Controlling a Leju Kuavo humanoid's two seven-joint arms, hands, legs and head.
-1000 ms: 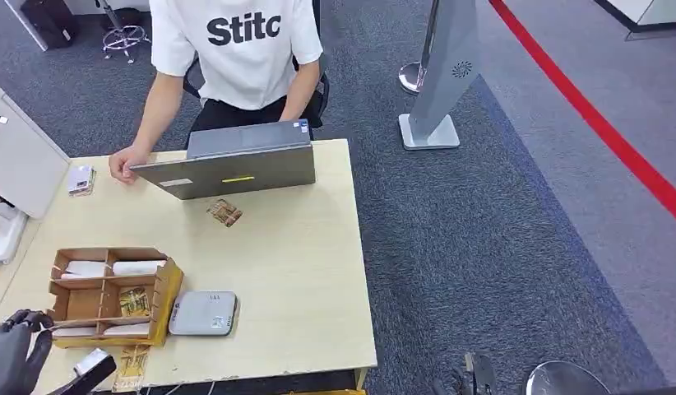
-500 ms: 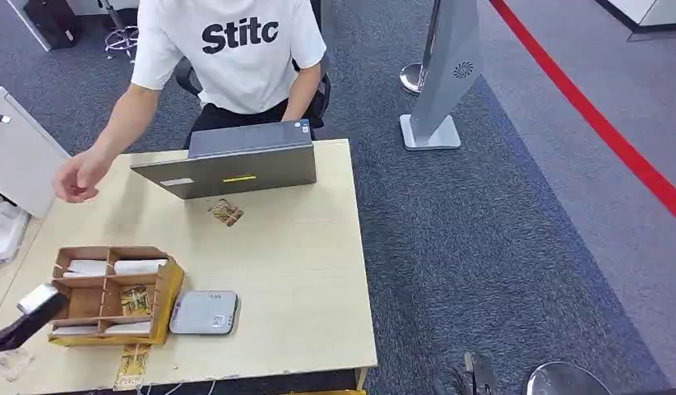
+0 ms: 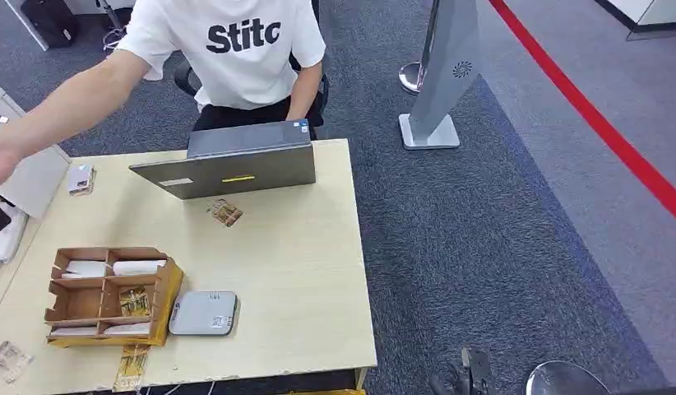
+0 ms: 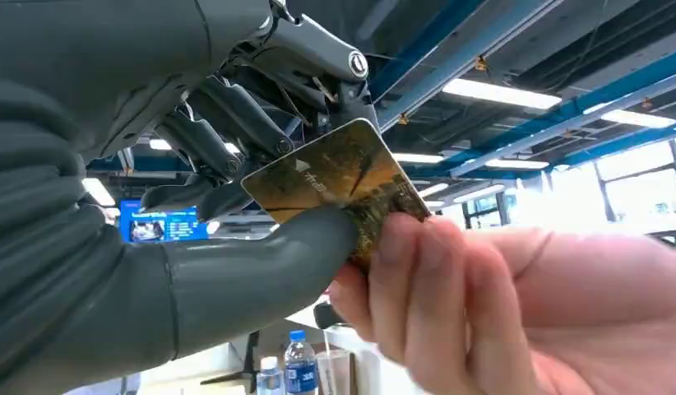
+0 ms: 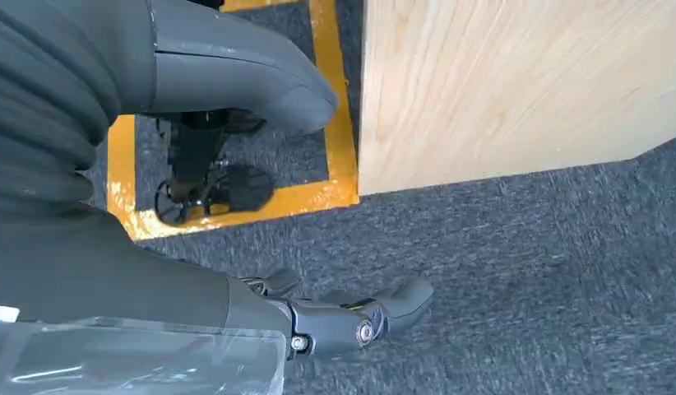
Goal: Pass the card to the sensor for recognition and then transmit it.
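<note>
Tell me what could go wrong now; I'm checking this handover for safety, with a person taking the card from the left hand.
The left hand pinches the card while the person's hand grips its other end: a late release could tug or bend it, and an early one could drop it. The person's fingers lie right against the thumb, so any squeeze might nip them.

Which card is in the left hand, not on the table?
The gold card, pinched by the left hand, with a person's hand also gripping it. The other loose cards lie on the table.
</note>
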